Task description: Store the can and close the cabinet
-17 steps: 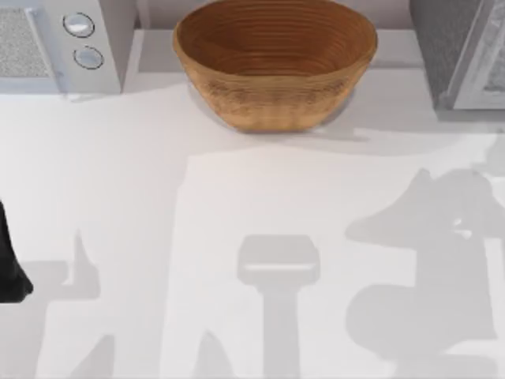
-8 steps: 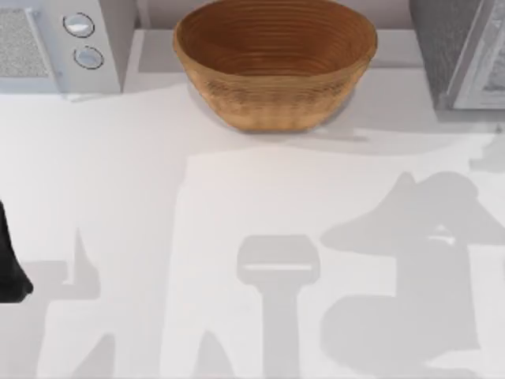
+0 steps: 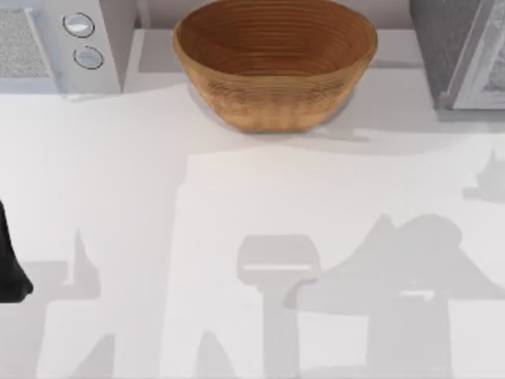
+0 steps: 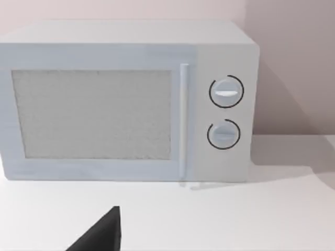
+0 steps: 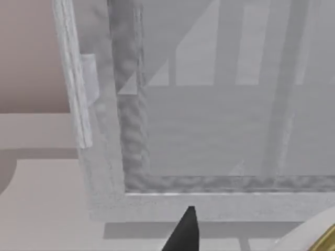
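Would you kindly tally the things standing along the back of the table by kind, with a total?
Microwave: 1
Woven basket: 1
Grey cabinet: 1
Total: 3

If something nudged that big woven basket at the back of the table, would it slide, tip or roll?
The woven basket looks wide and low, so it would probably slide rather than tip. Its rounded underside might let it rock a little. The ribbed weave suggests it is stiff yet fairly light for its size, though the pictures cannot confirm its weight.
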You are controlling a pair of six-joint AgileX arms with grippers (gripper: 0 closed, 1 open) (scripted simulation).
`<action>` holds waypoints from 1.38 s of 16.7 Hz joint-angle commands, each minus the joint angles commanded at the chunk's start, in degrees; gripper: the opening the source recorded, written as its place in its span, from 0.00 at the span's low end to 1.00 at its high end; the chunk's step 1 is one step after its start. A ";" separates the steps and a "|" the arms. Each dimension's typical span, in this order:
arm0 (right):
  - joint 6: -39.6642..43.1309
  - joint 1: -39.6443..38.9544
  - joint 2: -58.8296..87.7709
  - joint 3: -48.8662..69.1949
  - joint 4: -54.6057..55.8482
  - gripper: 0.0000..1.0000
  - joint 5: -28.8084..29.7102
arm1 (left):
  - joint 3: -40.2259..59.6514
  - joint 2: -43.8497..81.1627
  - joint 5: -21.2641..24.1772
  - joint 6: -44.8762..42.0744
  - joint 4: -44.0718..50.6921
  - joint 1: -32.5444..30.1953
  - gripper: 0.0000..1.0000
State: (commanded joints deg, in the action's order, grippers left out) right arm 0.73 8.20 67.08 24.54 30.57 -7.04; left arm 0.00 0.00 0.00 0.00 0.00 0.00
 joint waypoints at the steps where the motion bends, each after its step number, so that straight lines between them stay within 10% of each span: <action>1: -0.05 -0.52 -5.02 -1.56 -1.91 0.00 0.47 | 0.00 0.00 0.00 0.00 0.00 0.00 1.00; 12: -0.64 -6.70 -61.04 -20.38 -25.67 0.00 5.83 | 0.00 0.00 0.00 0.00 0.00 0.00 1.00; 23: -0.86 -8.19 -65.14 -22.64 -30.95 0.00 7.28 | 0.00 0.00 0.00 0.00 0.00 0.00 1.00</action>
State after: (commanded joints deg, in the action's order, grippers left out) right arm -0.13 0.01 1.93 1.89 -0.37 0.23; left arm 0.00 0.00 0.00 0.00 0.00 0.00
